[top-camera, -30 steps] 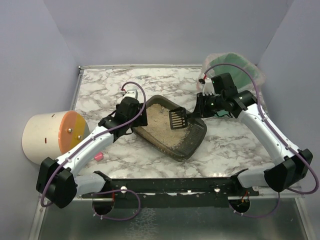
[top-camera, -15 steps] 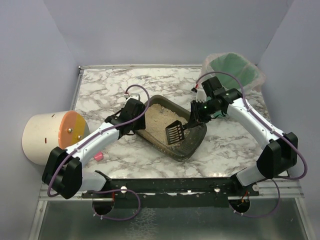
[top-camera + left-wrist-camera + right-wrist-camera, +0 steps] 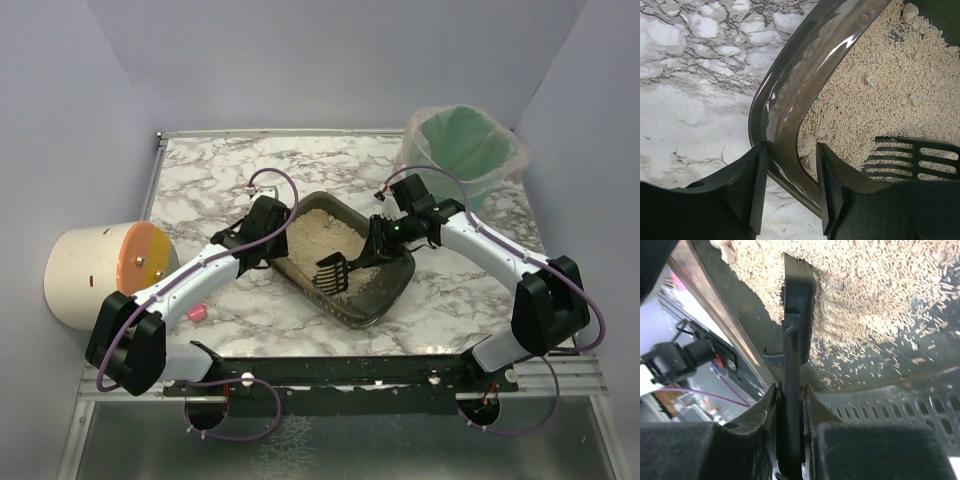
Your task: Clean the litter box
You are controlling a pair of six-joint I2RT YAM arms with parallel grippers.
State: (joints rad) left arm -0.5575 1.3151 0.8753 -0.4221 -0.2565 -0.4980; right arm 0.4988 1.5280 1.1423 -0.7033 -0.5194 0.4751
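Mid-task: right gripper (image 3: pixel 789 440) clamped on scoop (image 3: pixel 332 271) dipped into litter box (image 3: pixel 385 290), left gripper (image 3: pixel 790 187) straddling rim, contact unclear; clumps unsifted, bin (image 3: pixel 462 150) awaiting.

The litter box (image 3: pixel 345 262) is sitting mid-table with the scoop (image 3: pixel 330 272) dipped in its litter, the bin (image 3: pixel 462 148) standing behind-right, the drum (image 3: pixel 105 270) lying far left.

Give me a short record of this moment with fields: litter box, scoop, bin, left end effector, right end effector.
litter box: on the marble table, beige litter inside
scoop: black, slotted, head down in the litter
bin: green, clear bag lining, behind the box
left end effector: fingers straddle the box rim
right end effector: shut on the scoop handle
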